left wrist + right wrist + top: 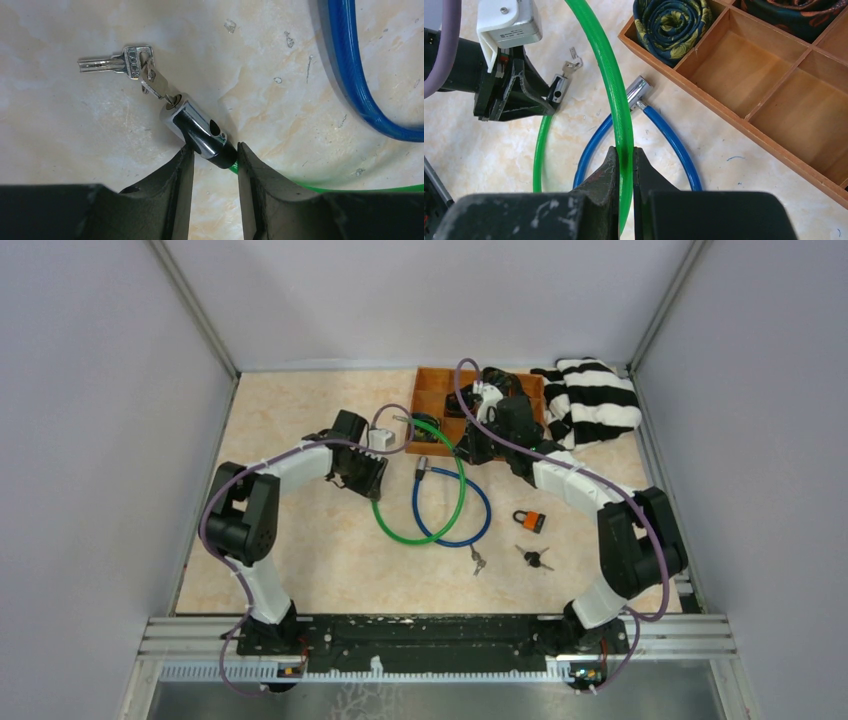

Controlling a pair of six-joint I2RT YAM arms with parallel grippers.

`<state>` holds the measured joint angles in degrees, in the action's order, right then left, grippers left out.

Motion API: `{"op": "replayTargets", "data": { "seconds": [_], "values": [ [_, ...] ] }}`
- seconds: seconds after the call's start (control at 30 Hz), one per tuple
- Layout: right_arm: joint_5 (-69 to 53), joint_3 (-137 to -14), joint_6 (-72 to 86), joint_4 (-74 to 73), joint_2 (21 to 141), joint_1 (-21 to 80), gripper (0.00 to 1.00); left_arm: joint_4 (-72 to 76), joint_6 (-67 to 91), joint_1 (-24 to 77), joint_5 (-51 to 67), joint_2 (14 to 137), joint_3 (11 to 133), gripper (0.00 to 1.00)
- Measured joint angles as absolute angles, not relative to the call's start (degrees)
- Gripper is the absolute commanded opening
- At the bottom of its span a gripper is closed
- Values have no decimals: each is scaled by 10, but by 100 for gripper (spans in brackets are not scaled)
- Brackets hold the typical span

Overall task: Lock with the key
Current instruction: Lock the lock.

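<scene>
A green cable lock [420, 512] is looped, partly on the table and partly held up in the air. Its chrome lock head [196, 129] rests on the table with a key [159, 86] in its end and a second key [112, 62] on the same ring. The hole in the head's side is empty. My left gripper [214, 150] is part open around the head's black collar, and it also shows in the right wrist view [553, 95]. My right gripper [625, 152] is shut on the green cable [611, 85] farther along the loop, near the tray in the top view [462, 450].
A blue cable lock [455, 512] lies inside and under the green loop. An orange padlock [530, 521] and two loose key sets [535, 558] [477, 560] lie in front. A wooden divided tray [744, 125] holds rolled ties. A striped cloth [592, 400] is at the back right.
</scene>
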<state>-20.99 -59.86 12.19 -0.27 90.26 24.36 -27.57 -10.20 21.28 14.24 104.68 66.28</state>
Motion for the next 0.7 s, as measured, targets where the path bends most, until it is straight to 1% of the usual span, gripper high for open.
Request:
{"op": "replayTargets", "data": {
  "seconds": [0.07,0.17,0.23,0.33,0.47,0.6,0.7],
  "values": [
    [-211,-595,123,2,901,244,0,-273,-103,216,136,1048,663,36],
    [-213,-591,127,10,900,244,0,-269,-104,220,131,1051,665,34],
    [-213,-585,128,13,900,244,0,-269,-105,223,127,1054,669,35],
    [-212,-577,128,13,899,244,0,-267,-108,229,121,1058,672,39],
    [-208,-576,127,13,898,244,0,-260,-113,236,113,1060,674,40],
    [-204,-576,126,13,892,244,0,-246,-115,240,107,1061,672,36],
    [-202,-576,126,13,889,243,0,-233,-114,240,106,1061,669,31]
  ]
}}
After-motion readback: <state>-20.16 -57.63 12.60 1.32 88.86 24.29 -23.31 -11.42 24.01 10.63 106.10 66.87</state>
